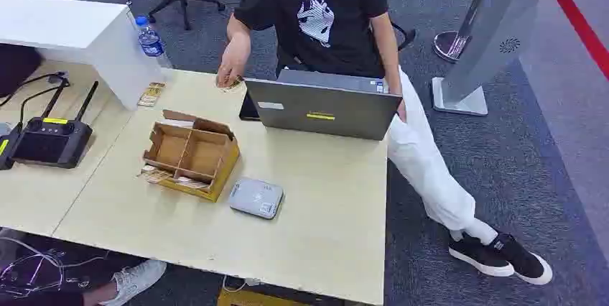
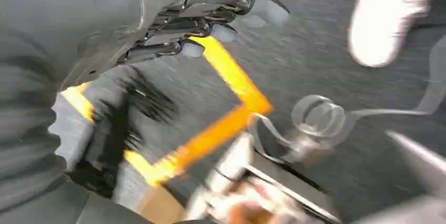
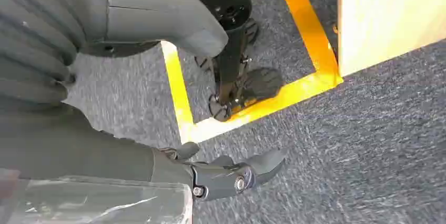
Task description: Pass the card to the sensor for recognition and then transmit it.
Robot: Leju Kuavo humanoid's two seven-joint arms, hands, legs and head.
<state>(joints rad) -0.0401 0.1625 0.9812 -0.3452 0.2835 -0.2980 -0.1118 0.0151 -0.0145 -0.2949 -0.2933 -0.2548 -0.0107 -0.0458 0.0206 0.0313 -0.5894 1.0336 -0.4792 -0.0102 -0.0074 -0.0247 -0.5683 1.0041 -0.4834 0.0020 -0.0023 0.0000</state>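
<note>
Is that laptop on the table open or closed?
Open. The laptop has its lid raised, its grey back facing the head view; the person sits behind it. Whether the screen is on cannot be told.

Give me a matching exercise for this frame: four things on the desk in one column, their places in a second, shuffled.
Things:
1. laptop
2. card reader
3. cardboard box
4. water bottle

Places:
A. beside the white block, at the desk's far edge
B. in front of the seated person
C. near the desk's middle, left of the reader
D. flat, closest to the robot

Pairs: 1-B, 2-D, 3-C, 4-A
</note>
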